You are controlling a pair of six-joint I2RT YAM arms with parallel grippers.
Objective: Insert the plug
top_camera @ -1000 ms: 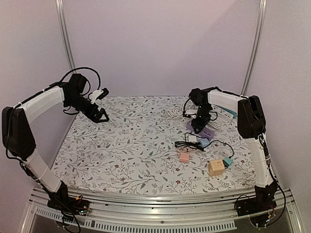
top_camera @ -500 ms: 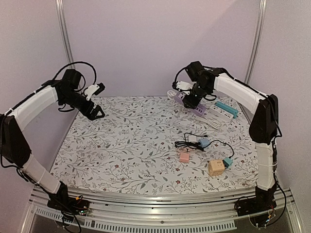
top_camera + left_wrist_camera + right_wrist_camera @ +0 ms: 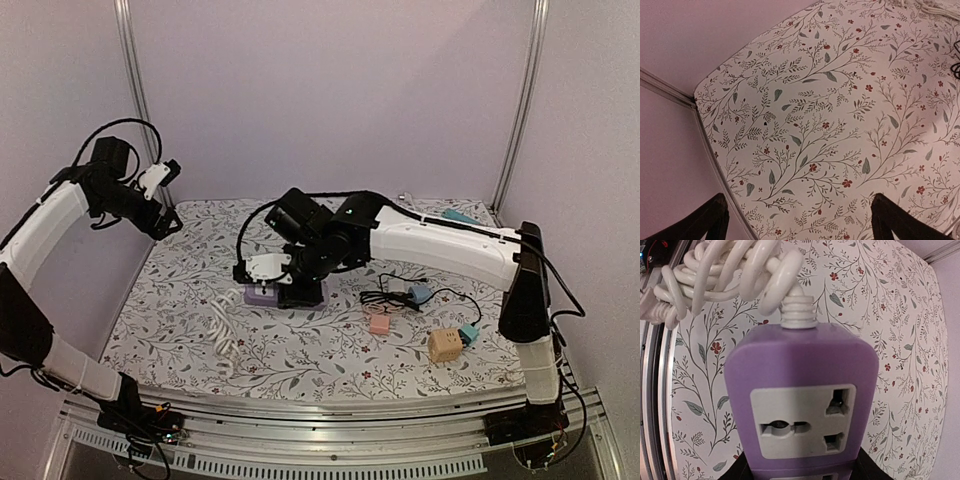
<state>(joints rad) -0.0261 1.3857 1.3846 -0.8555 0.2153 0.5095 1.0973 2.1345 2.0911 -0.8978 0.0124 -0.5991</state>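
My right gripper (image 3: 288,291) is shut on a purple power strip (image 3: 262,294) and holds it low over the middle of the table. In the right wrist view the strip (image 3: 800,370) fills the frame between the dark fingers (image 3: 867,467), with one white socket face (image 3: 802,421) turned to the camera. Its white coiled cord (image 3: 222,326) trails toward the front left. A black cable with a plug (image 3: 388,297) lies right of the strip, beside small white and blue adapters. My left gripper (image 3: 166,219) hangs open, high over the far left corner, with nothing between its fingers (image 3: 897,222).
A pink cube (image 3: 379,323) and an orange cube socket (image 3: 444,345) with a teal plug (image 3: 468,331) sit at the front right. A teal power strip (image 3: 458,215) lies at the back right edge. The left wrist view shows the flowered cloth (image 3: 830,125) and the left table edge (image 3: 705,135).
The right arm swung from the back right to the table's middle, carrying the purple strip with its white cord trailing. The left arm drew back up and to the left.
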